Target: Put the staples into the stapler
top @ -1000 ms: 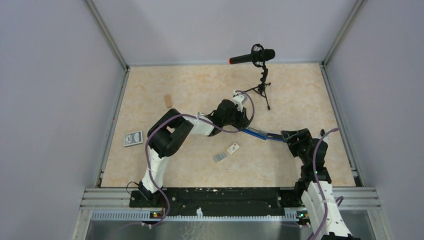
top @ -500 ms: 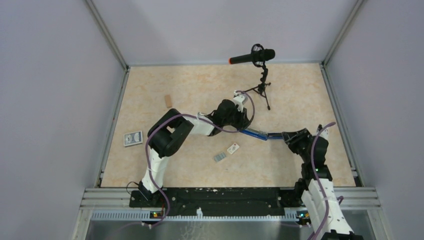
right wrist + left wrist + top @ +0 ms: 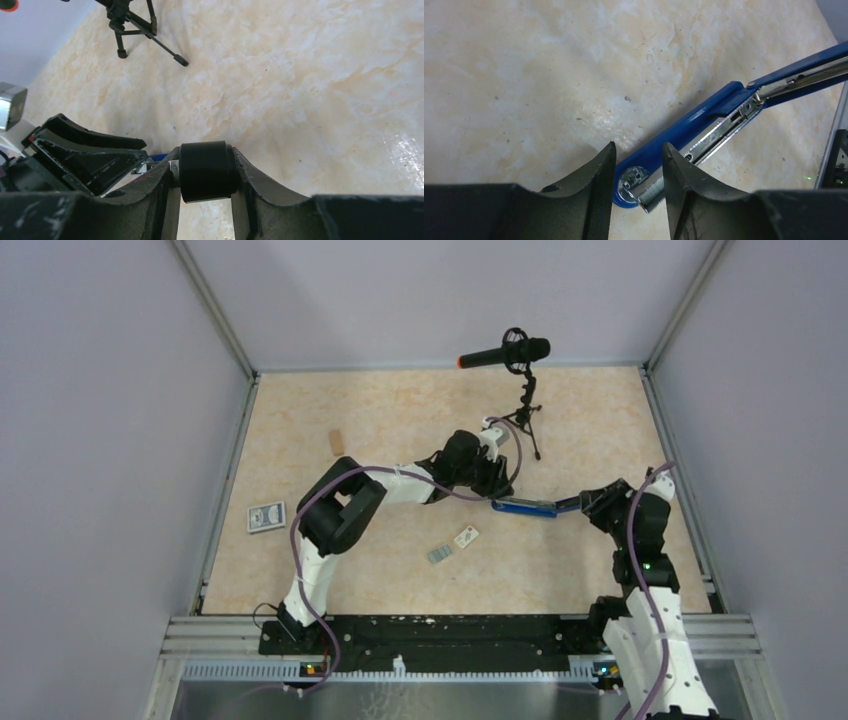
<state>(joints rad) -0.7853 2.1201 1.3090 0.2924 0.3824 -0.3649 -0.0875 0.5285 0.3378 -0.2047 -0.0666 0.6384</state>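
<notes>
Six items, one apiece
A blue stapler (image 3: 524,506), white staple box (image 3: 466,536), grey staple strip (image 3: 440,555), wooden block (image 3: 336,443), card pack (image 3: 267,517), microphone (image 3: 505,354).

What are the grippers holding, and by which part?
The right gripper clamps the blue stapler by its black end. The left gripper straddles its other end; whether it grips cannot be told.

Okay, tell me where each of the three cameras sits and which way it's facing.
Top external: fixed above and behind the arm bases, looking down on the table; both arms, left gripper and right gripper show.
Left wrist: on the left wrist, looking down past its own fingers at the blue stapler.
Right wrist: on the right wrist, looking low across the table toward the microphone stand; its fingers clamp the stapler's black end.
Shared: all three show the stapler.
</notes>
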